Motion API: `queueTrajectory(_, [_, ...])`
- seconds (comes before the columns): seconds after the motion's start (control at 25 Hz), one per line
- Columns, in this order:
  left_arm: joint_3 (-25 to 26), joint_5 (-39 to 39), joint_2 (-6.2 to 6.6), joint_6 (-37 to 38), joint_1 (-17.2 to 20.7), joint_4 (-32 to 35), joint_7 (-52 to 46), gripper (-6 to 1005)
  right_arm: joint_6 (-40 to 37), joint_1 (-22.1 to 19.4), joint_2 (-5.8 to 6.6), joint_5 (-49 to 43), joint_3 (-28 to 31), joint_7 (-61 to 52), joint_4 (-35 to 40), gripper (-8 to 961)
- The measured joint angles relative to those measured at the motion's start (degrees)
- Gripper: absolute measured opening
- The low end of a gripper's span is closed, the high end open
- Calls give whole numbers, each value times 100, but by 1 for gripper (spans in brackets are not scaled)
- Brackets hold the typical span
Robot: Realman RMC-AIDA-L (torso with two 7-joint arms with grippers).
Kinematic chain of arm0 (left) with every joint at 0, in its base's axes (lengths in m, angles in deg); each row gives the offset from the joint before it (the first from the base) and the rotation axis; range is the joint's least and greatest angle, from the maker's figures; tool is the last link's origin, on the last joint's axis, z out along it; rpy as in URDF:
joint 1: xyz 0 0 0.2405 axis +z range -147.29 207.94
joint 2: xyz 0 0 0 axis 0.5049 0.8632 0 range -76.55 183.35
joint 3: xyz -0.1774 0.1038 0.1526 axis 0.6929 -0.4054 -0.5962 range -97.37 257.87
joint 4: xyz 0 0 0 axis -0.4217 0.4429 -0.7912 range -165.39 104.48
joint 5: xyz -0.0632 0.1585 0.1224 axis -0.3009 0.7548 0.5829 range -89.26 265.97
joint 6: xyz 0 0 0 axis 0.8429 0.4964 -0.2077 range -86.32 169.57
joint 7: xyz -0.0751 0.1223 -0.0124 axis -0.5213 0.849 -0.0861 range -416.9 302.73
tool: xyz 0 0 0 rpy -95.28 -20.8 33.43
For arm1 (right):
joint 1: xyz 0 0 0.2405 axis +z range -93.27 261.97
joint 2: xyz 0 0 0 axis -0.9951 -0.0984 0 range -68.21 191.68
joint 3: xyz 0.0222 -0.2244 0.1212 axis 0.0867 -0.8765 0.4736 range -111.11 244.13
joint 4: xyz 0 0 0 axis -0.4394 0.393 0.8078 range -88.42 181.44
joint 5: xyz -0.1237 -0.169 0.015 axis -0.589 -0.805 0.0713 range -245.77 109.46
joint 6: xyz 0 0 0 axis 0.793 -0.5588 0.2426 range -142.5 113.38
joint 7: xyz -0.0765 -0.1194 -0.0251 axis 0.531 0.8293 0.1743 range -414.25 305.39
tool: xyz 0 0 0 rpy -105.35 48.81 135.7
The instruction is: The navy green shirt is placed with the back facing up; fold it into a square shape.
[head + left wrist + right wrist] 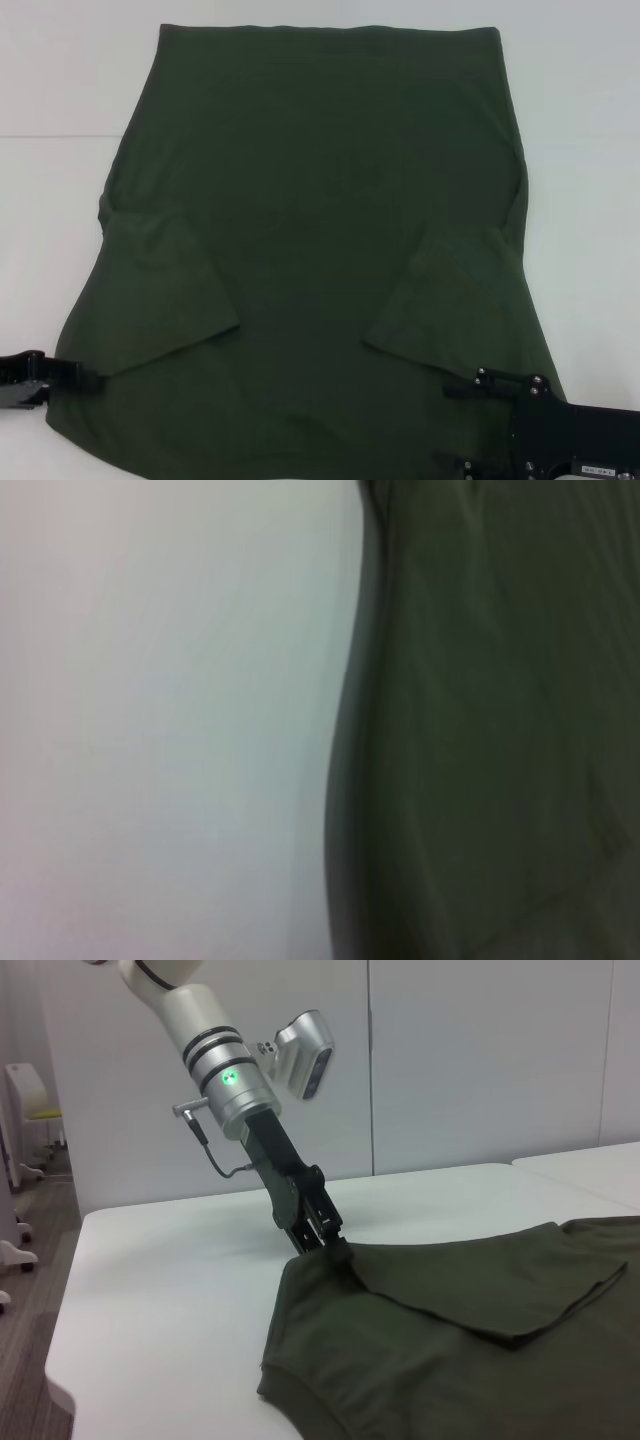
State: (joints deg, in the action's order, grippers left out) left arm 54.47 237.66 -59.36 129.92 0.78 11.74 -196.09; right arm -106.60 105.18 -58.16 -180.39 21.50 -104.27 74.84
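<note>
1. The navy green shirt (320, 230) is spread flat on the white table (60, 70), plain side up, with its straight hem at the far edge and both short sleeves folded inward over the body.
2. The near left corner of the shirt is met by the left gripper (330, 1245); in the right wrist view its dark fingers (322, 1228) are seen open at the cloth edge, which is raised slightly off the table there.
3. The left arm is seen slanting down steeply from above, a green light glowing on its silver wrist section and a camera module mounted beside it.
4. The right gripper (500, 425) is placed over the near right corner of the shirt; its fingers are open.
5. In the left wrist view only the shirt's edge against the bare white table is shown.
6. Behind the table, pale wall panels are seen, with grey carpet and a white chair with a yellow-green seat (30, 1110) at one side.
</note>
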Motion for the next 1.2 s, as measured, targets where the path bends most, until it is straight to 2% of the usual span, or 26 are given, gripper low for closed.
queueTrajectory(0.16, [1,5,4,-10,-12,-10,2,657,-11,0,2,0,17,-7,2,786])
queueTrajectory(0.24, [-1,7,4,-9,-26,-19,9,408,-15,0,2,0,22,-27,2,785])
queueTrajectory(0.56, [-7,4,28,34,-20,-19,34,135,-77,0,8,49,125,-267,-1,785])
queueTrajectory(0.68, [-7,-14,41,43,5,-19,39,36,-311,1,26,58,412,-738,68,784])
queueTrajectory(0.8, [-2,-18,55,76,17,-19,83,36,-613,-12,91,58,912,-1786,377,784])
queueTrajectory(0.84, [0,-23,58,98,18,-18,96,36,-697,-21,153,54,1090,-2385,574,783])
queueTrajectory(0.92, [4,-33,63,165,19,-11,139,36,-775,-16,365,-41,1291,-4074,925,780])
queueTrajectory(1.0, [6,-42,67,223,19,3,181,36,-819,19,642,-183,1320,-5412,1083,777])
queueTrajectory(1.12, [2,-46,72,269,15,10,228,36,-1139,76,1121,-313,1295,-7015,1139,776])
queueTrajectory(1.2, [2,-46,73,281,14,10,236,36,-1347,122,1352,-496,1293,-7872,1201,776])
